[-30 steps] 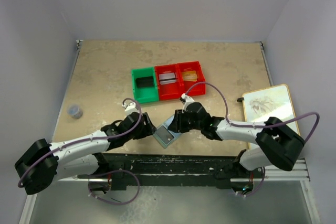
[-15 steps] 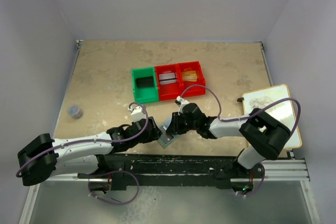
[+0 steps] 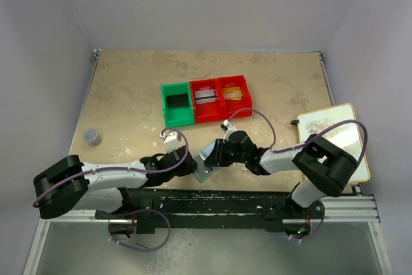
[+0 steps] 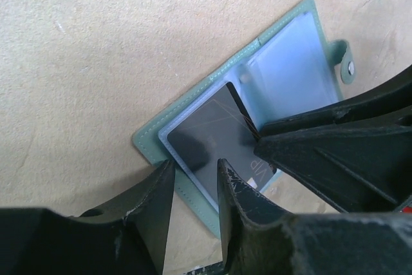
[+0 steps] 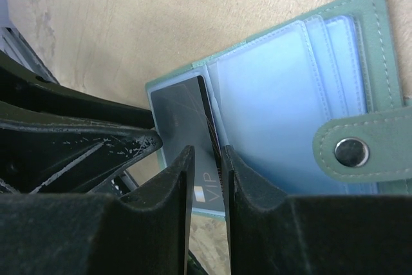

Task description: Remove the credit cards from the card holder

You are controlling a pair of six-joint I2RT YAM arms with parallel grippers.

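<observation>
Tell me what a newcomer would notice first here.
The light blue card holder lies open by the near edge of the table. The right gripper is still open at the edge of a dark card marked VIP in its sleeve, with the left gripper at the holder's opposite edge. Farther back sit one green bin and two red bins.

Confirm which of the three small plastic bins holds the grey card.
The middle red plastic bin: the red bin to its right shows orange contents, the green bin looks dark inside.
</observation>
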